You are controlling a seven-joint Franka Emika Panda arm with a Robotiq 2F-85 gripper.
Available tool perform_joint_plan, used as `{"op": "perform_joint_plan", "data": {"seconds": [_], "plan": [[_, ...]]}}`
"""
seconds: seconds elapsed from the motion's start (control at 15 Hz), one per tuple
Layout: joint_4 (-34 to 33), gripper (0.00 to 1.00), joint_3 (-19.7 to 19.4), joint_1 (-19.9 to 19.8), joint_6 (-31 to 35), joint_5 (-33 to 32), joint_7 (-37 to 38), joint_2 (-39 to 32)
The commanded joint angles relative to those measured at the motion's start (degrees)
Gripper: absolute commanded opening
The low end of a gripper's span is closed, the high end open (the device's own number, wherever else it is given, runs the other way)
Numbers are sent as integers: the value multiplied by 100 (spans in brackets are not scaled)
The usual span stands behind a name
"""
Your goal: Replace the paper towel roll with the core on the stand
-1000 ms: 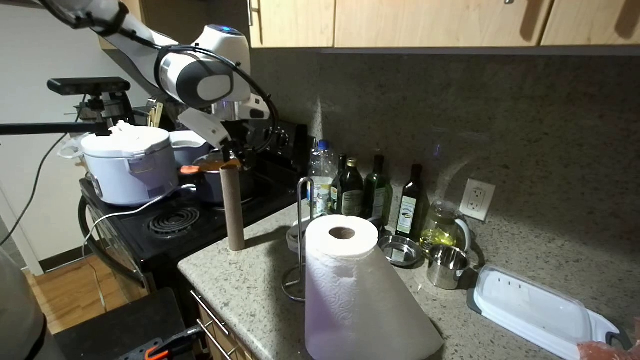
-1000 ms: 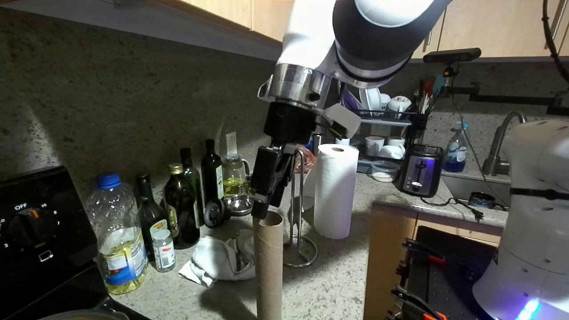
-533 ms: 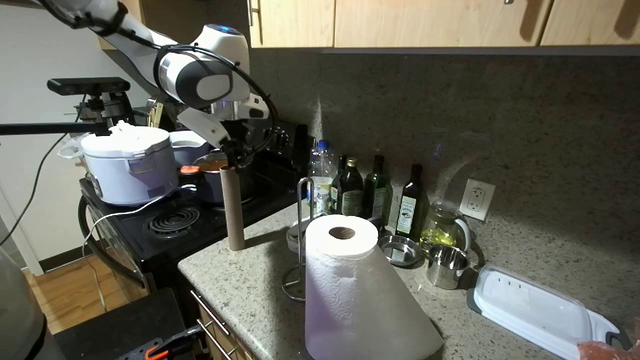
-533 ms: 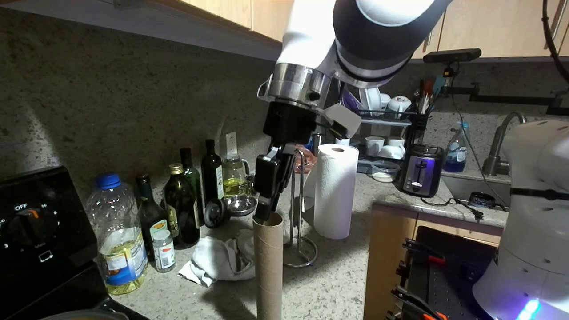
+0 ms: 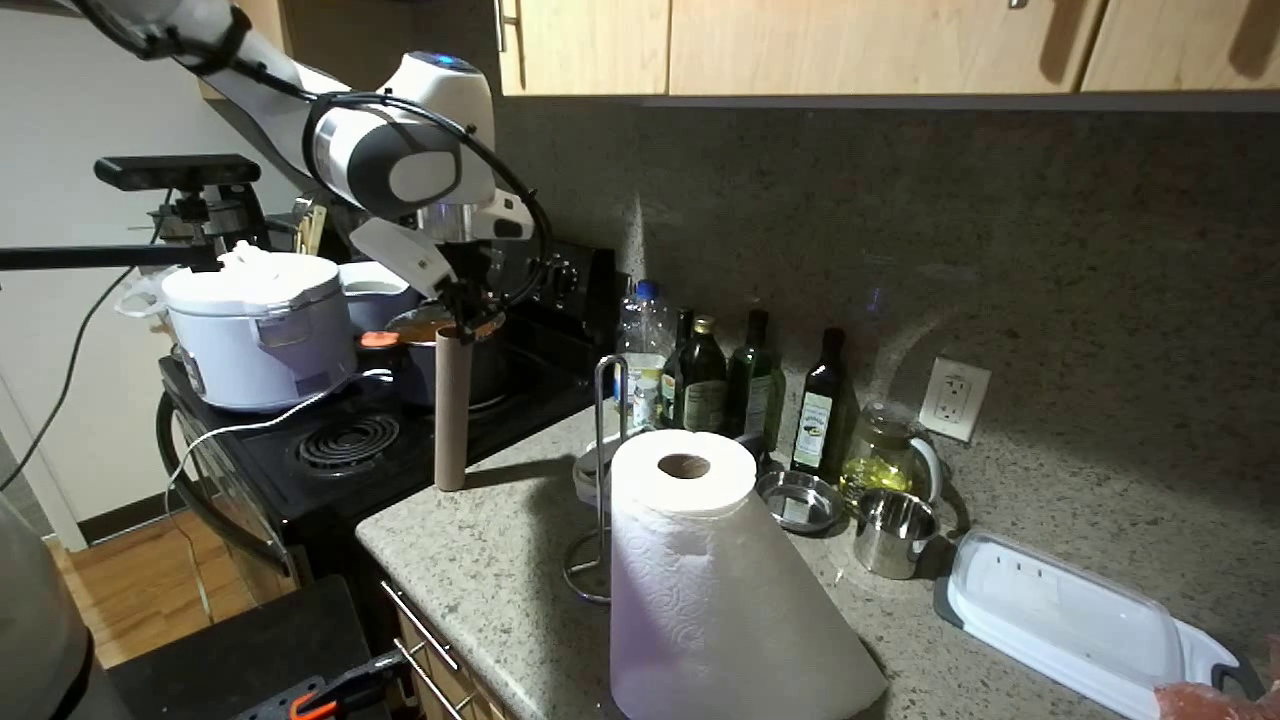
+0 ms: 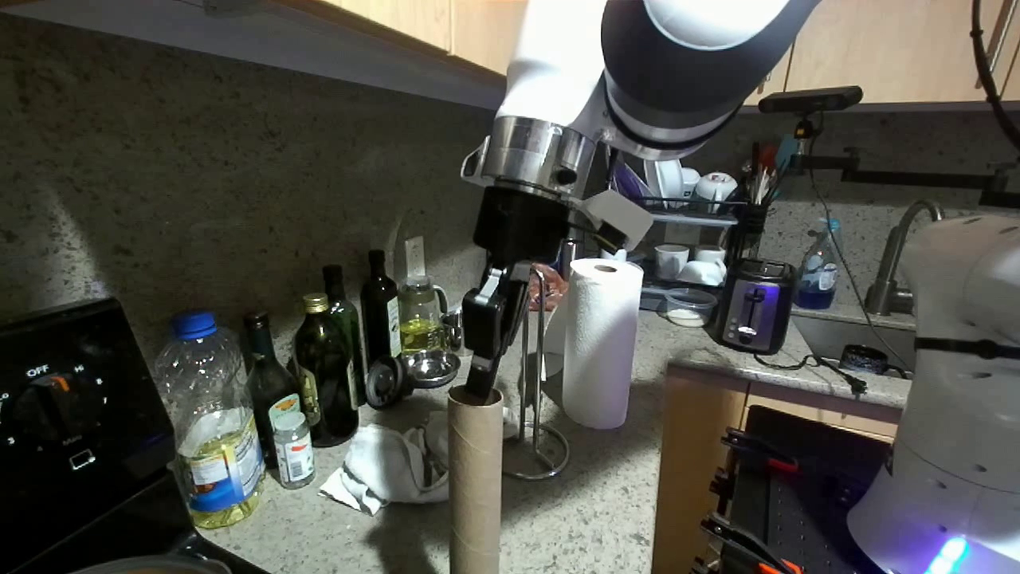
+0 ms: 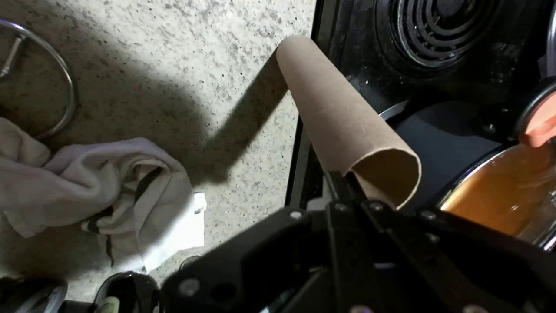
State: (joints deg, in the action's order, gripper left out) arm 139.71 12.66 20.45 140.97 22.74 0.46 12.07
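In an exterior view we lose the foot of the core (image 6: 476, 486) below the lower edge. In the wrist view, the gripper (image 7: 343, 179) hides some of the core's rim and the left edge crops the stand (image 7: 71, 93). In an exterior view, the paper towel roll (image 5: 700, 590) covers part of the stand from us.

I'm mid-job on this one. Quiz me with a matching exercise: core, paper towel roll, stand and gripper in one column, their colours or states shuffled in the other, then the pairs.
Things
1. core
2. paper towel roll
3. stand
4. gripper

Colours or states
A. white, upright, off the stand
B. shut on a cardboard rim
C. bare brown, hollow tube
D. metal, with no roll on its rod

Pairs: 1-C; 2-A; 3-D; 4-B
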Motion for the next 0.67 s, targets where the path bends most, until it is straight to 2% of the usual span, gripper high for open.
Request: {"op": "perform_joint_plan", "data": {"seconds": [0.0, 0.13, 0.27, 0.6], "plan": [[61, 0, 117, -100, -111, -144, 217, 136], [73, 0, 157, -142, -166, -368, 355, 282], [63, 0, 261, -227, -320, -886, 730, 506], [-177, 0, 600, -396, -1239, -2029, 1577, 1137]]}}
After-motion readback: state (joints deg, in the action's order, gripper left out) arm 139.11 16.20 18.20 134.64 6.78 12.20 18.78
